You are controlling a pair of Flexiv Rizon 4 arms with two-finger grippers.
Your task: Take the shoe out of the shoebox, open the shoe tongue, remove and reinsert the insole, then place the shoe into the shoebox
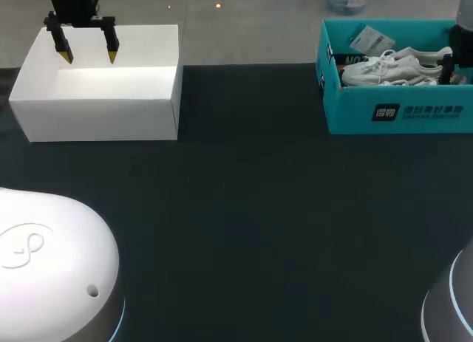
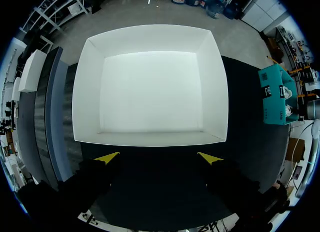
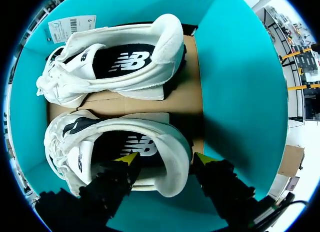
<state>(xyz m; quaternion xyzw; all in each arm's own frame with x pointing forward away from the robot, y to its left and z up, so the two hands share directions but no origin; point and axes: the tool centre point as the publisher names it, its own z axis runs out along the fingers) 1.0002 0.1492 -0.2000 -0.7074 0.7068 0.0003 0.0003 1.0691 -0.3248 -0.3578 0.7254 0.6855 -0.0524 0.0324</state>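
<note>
Two white shoes lie side by side in the teal shoebox [image 1: 399,113] at the table's far right. In the right wrist view my right gripper [image 3: 166,158] straddles the heel of the shoe closest to it [image 3: 115,137]. One yellow tip is inside the shoe's opening over the dark insole, and the other is outside the heel by the teal wall [image 3: 240,91]. The inner finger stands a little off the heel wall. The second shoe [image 3: 110,66] lies beyond it. In the head view this gripper [image 1: 448,70] is mostly cut off. My left gripper [image 1: 89,56] hangs open over the white box [image 1: 96,105].
The white box [image 2: 150,86] at the far left has nothing in it. A brown cardboard sheet [image 3: 185,91] lines the shoebox floor under the shoes. A paper tag [image 1: 372,39] sticks up at the shoebox's back wall. Dark table surface [image 1: 251,209] spans between the boxes.
</note>
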